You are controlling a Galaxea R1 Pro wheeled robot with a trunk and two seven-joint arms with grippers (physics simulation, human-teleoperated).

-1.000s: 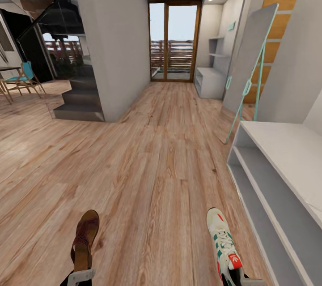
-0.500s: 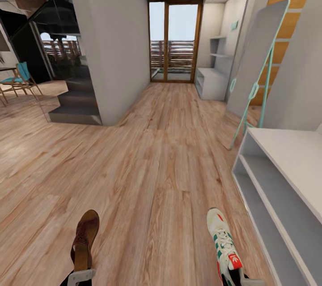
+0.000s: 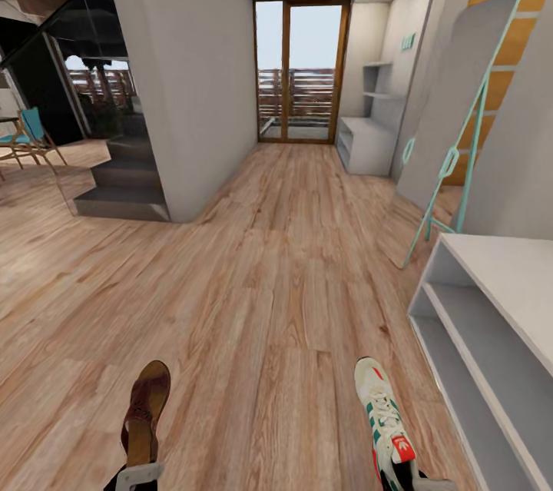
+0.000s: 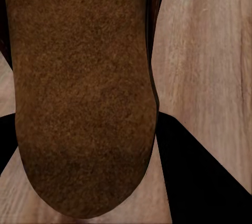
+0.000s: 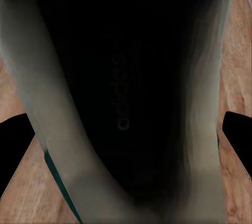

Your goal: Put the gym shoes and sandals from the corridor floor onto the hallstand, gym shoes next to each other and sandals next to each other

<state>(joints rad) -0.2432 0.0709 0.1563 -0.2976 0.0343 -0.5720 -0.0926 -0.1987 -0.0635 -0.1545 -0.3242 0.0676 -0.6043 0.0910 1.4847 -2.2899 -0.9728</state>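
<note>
Left gripper (image 3: 139,474) closed on the heel end of one sandal (image 3: 146,408), toe pointing forward down the corridor, carried above the corridor floor (image 3: 269,299) and well apart from the hallstand (image 3: 491,276). Right gripper (image 3: 420,484) closed on the heel end of one gym shoe (image 3: 385,420), also above the floor, near the open front edge of the hallstand's shelves but not touching it.

Possible trouble from here:
- Slipping of either shoe, judged likely because of a grip at one end, with the long toe part hanging free; a quick turn of the base could swing it loose.
- Knocking the gym shoe's toe against the front edge or end wall of the hallstand during a turn to the right.
- Bumping the leaning panel with the teal frame (image 3: 461,114), which stands just beyond the far end of the hallstand.
- Putting the sandal beside the gym shoe, leaving no room for each partner.

From the head view: the hallstand, the route and both shoes together. From the left wrist view: the brown insole very close, with dark fingers (image 4: 202,182) at both sides of it. From the right wrist view: the dark inside of the gym shoe with its printed brand word, fingers (image 5: 11,148) at both sides.
</note>
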